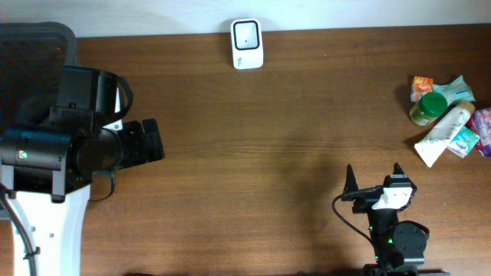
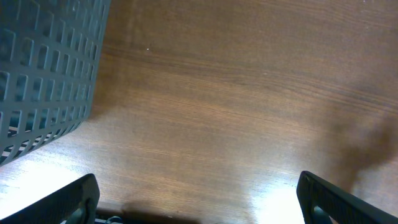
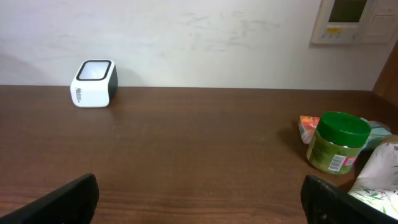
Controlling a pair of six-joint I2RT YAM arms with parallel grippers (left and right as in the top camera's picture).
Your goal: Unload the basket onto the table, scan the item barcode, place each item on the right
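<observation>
A white barcode scanner (image 1: 247,44) with a dark window stands at the table's far edge, also visible far left in the right wrist view (image 3: 93,84). A small pile of items lies at the right: a green-lidded jar (image 1: 428,107) (image 3: 336,143) with its barcode label facing the right wrist camera, a white tube (image 1: 443,132) (image 3: 380,174) and an orange packet (image 1: 422,86) (image 3: 309,127). My right gripper (image 1: 374,178) (image 3: 205,202) is open and empty near the front edge, left of the pile. My left gripper (image 1: 157,140) (image 2: 199,202) is open over bare wood at the left.
A dark grey perforated basket (image 1: 31,54) (image 2: 43,74) stands at the far left beside the left arm. More packets, teal and purple (image 1: 472,138), lie at the pile's right end. A wall panel (image 3: 354,22) hangs behind the table.
</observation>
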